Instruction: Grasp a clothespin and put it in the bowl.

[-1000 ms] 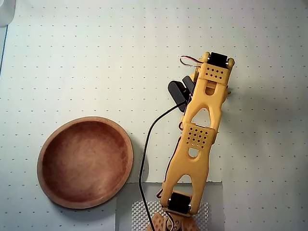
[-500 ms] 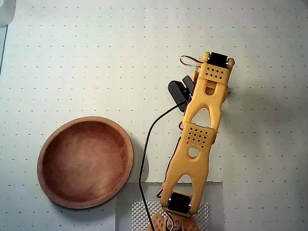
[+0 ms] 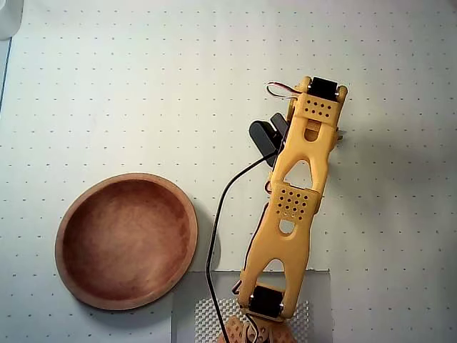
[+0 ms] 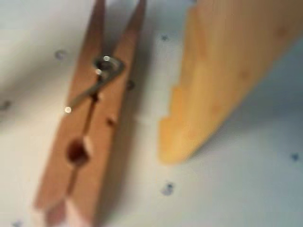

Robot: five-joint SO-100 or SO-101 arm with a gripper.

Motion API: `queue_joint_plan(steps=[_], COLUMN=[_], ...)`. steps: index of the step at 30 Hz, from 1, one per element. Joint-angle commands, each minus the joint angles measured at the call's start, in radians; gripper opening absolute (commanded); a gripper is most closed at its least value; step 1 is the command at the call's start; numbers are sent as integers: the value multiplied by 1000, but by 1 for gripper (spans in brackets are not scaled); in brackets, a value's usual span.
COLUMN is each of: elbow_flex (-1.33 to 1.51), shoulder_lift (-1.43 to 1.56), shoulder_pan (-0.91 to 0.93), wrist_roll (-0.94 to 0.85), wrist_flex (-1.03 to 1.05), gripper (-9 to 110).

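Since only one finger point(image 4: 208, 90) shows in the wrist view, can't tell the gripper's spread; clothespin point(image 4: 90, 118) lies flat on the mat just beside it, w/ bowl point(image 3: 127, 240) well apart. Risk: fingertip nudges pin sideways.

The worktop point(image 3: 143, 86) is covered by a pale, mint-tinted sheet printed with a regular grid of small dark dots. Light is even and soft. A grey rectangular patch point(image 3: 187, 300) with a textured mesh panel lies at the bottom edge.
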Motion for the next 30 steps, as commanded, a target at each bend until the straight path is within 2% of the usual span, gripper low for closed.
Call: queue_joint_plan(steps=[1, 13, 30], elbow_flex=[-28, -28, -11], shoulder_lift=[32, 61, 282], shoulder_pan=[-2, -2, -58], wrist_roll=[2, 2, -14], wrist_flex=[25, 25, 28], gripper=[15, -4, -3])
